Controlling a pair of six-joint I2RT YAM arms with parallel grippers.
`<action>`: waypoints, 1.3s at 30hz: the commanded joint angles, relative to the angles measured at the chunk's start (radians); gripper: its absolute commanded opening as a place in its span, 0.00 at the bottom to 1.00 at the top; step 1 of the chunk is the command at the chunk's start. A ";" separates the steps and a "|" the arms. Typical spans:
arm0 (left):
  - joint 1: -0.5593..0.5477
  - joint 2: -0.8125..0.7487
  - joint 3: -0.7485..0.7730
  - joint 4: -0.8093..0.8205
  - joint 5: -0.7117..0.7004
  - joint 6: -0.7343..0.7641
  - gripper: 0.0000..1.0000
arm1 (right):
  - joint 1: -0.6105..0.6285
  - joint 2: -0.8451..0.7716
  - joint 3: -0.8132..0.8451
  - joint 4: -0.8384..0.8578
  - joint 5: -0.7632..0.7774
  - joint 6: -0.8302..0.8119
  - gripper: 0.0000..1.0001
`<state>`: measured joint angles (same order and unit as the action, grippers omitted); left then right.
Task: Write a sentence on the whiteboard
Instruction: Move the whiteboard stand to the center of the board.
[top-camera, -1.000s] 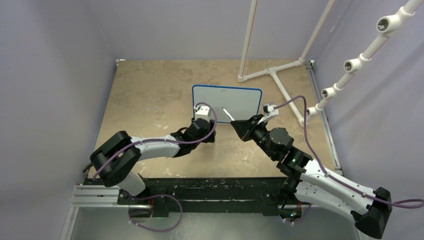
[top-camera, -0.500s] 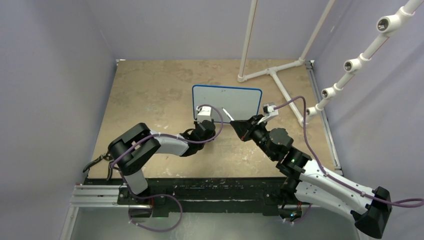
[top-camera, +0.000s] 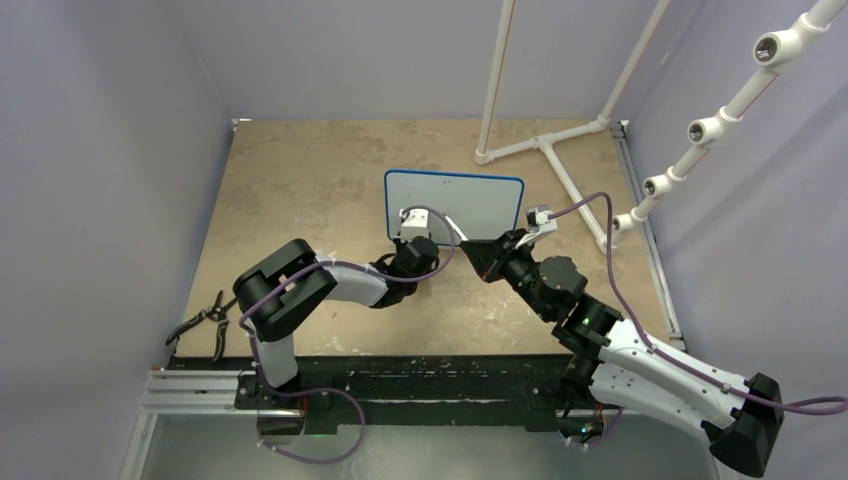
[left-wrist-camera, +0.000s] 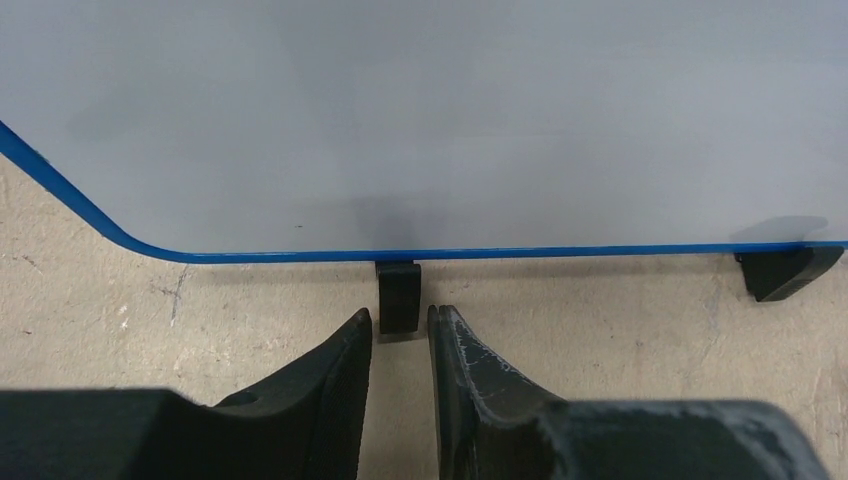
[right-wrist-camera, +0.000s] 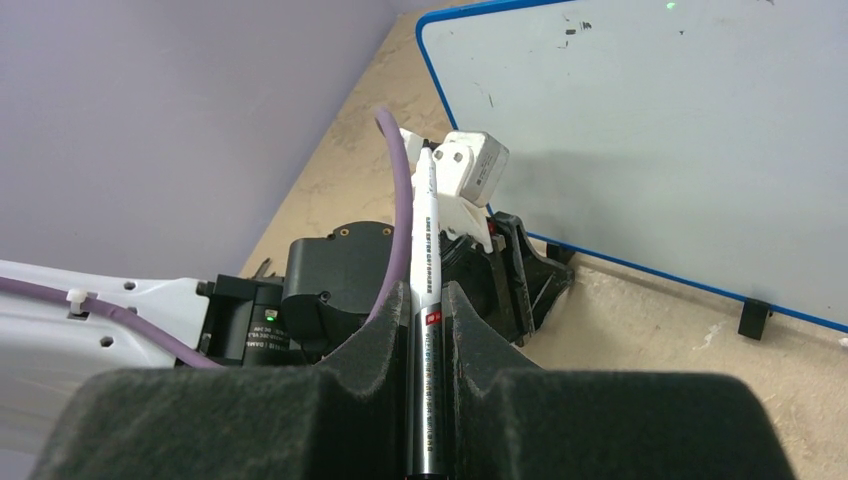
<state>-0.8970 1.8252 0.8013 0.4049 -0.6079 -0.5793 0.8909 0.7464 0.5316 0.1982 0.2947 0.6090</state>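
The whiteboard (top-camera: 470, 200) stands tilted on black feet near the middle of the table, with its blue rim facing the arms. I see no sentence on its face (right-wrist-camera: 680, 150), only a few small dark specks near the top edge. My left gripper (left-wrist-camera: 400, 318) is low on the table at the board's bottom edge (left-wrist-camera: 450, 120). Its jaws stand a narrow gap apart, and the tips flank the near end of one black foot (left-wrist-camera: 398, 295) without touching it. My right gripper (right-wrist-camera: 427, 300) is shut on a white marker (right-wrist-camera: 425, 230), tip pointing toward the board's lower left.
Black pliers (top-camera: 205, 325) lie near the table's front left edge. A white pipe frame (top-camera: 545, 145) stands behind and to the right of the board. A jointed white pipe (top-camera: 700, 130) runs along the right wall. The board's second foot (left-wrist-camera: 790, 270) is further right.
The left arm's elbow has swung forward and right, uncovering the pliers. The left wrist shifted slightly right along the board's edge and its jaws narrowed. The right arm and marker have not moved.
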 joint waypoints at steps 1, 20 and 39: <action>-0.002 0.028 0.046 0.025 -0.047 0.030 0.27 | 0.000 -0.007 -0.010 0.033 -0.003 0.001 0.00; -0.026 0.032 0.066 -0.048 -0.068 -0.025 0.00 | 0.000 -0.039 -0.020 0.037 -0.014 0.000 0.00; -0.238 -0.063 0.071 -0.386 -0.099 -0.359 0.00 | 0.000 -0.235 -0.055 -0.040 0.018 -0.006 0.00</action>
<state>-1.0653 1.8042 0.8501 0.1303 -0.7509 -0.8185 0.8894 0.5442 0.4816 0.1833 0.2958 0.6102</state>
